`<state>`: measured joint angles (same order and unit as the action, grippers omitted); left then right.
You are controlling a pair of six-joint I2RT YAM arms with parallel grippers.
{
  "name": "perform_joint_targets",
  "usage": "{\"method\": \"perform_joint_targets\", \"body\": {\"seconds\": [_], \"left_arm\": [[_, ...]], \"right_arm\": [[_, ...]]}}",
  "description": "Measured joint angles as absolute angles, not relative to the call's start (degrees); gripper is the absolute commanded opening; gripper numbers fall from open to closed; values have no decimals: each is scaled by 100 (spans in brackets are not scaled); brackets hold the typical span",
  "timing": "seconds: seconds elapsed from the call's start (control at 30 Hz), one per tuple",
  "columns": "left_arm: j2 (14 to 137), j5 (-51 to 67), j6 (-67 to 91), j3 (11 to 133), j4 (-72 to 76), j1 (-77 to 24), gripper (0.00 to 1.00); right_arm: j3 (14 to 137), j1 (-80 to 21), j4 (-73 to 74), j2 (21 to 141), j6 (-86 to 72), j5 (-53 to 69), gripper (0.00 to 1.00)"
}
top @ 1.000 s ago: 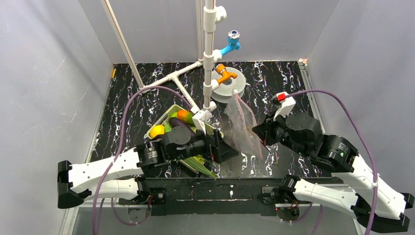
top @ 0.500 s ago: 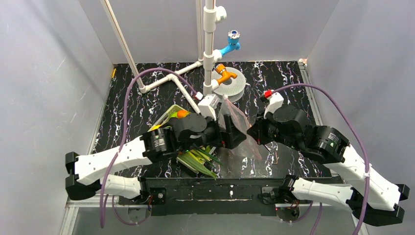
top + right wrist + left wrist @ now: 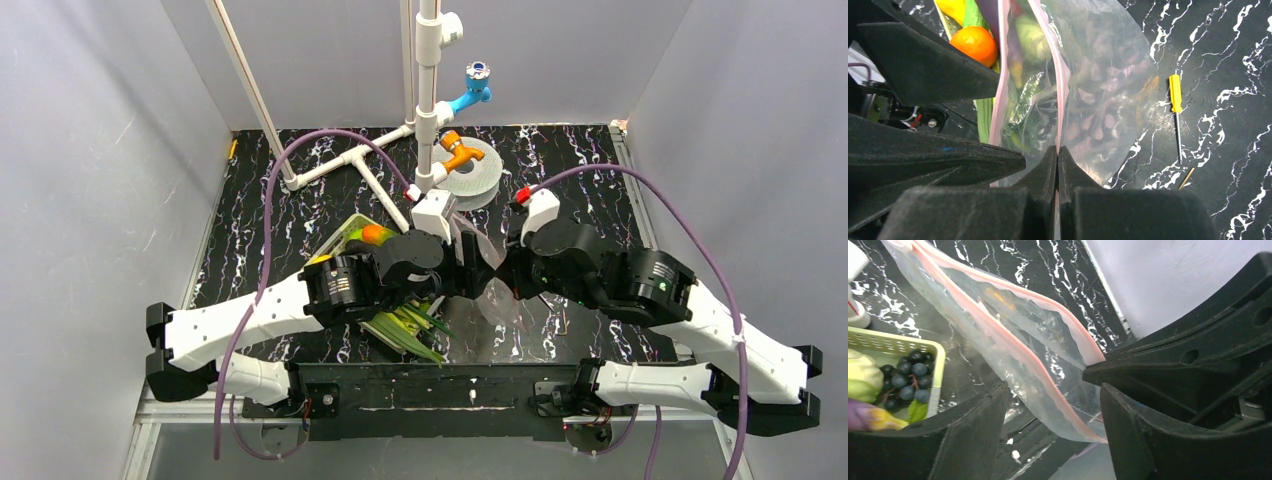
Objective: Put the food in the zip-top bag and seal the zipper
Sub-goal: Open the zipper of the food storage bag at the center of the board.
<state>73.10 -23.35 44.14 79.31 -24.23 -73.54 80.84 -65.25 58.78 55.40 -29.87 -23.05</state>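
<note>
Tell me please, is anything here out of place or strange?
One thing: a small yellow-handled screwdriver lies loose on the black table, just beside the clear bag. It is a tool, not food, so it looks stray here. Nothing looks spilled or broken.

The zip-top bag (image 3: 1098, 85) is clear with a pinkish-red zipper (image 3: 999, 75); the table (image 3: 270, 200) is black, veined white.

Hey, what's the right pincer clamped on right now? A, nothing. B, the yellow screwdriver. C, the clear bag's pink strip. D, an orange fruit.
C: the right wrist view shows the right pincer shut on the zipper of the zip-top bag, with the screwdriver lying apart.
</note>
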Motion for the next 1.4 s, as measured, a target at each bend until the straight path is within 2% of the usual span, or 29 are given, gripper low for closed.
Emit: {"method": "perform_joint_targets", "body": {"seconds": [0.13, 0.2, 0.33, 0.37, 0.4, 0.43, 0.5, 0.73, 0.8, 0.87, 1.03, 1.1, 1.13, 1.2, 1.33, 1.4], "left_arm": [[7216, -2366, 4421, 7682, -2451, -7352, 40], [7168, -2362, 4456, 7531, -2447, -7354, 34], [7140, -2344, 4523, 7290, -2443, -7354, 5], [7137, -2338, 4543, 7238, -2451, -7354, 2], [7137, -2338, 4558, 7188, -2445, -7354, 1], [7137, -2335, 4563, 7153, -2456, -7354, 1], [7135, -2335, 4563, 7105, -2449, -7352, 0], [6855, -2185, 4729, 6654, -2215, -7354, 0], [6726, -2145, 4801, 6495, -2163, -7354, 0], [6646, -2119, 4853, 6420, -2119, -7354, 0], [6539, -2082, 5000, 6386, -2049, -7354, 0], [6484, -2075, 5061, 6300, -2012, -7354, 0], [6466, -2075, 5083, 6263, -2010, -7354, 0], [6460, -2078, 5120, 6230, -2023, -7352, 0], [6455, -2075, 5151, 6228, -2060, -7349, 1], [6455, -2045, 5146, 6230, -2126, -7303, 26]], "right_arm": [[8077, -6676, 5946, 5741, -3006, -2534, 1], [8060, -6724, 5968, 5756, -3006, -2646, 1], [7970, -6772, 5977, 5708, -3002, -2794, 1], [7970, -6777, 5990, 5706, -3000, -2816, 1], [7970, -6779, 5986, 5706, -2995, -2838, 1], [7970, -6788, 5986, 5706, -2987, -2847, 6], [7940, -6796, 5961, 5708, -2950, -2897, 18], [7555, -6796, 5852, 5913, -2735, -3140, 46], [7540, -6796, 5854, 6049, -2705, -3153, 57], [7540, -6801, 5848, 6167, -2705, -3194, 60], [7542, -6801, 5846, 6322, -2674, -3524, 59], [7544, -6801, 5846, 6399, -2659, -3675, 54], [7544, -6801, 5846, 6447, -2650, -3732, 41], [7544, -6801, 5839, 6543, -2578, -3780, 3], [7555, -6801, 5828, 6661, -2630, -3898, 1], [7553, -6801, 5835, 6639, -2744, -3986, 1]]}}
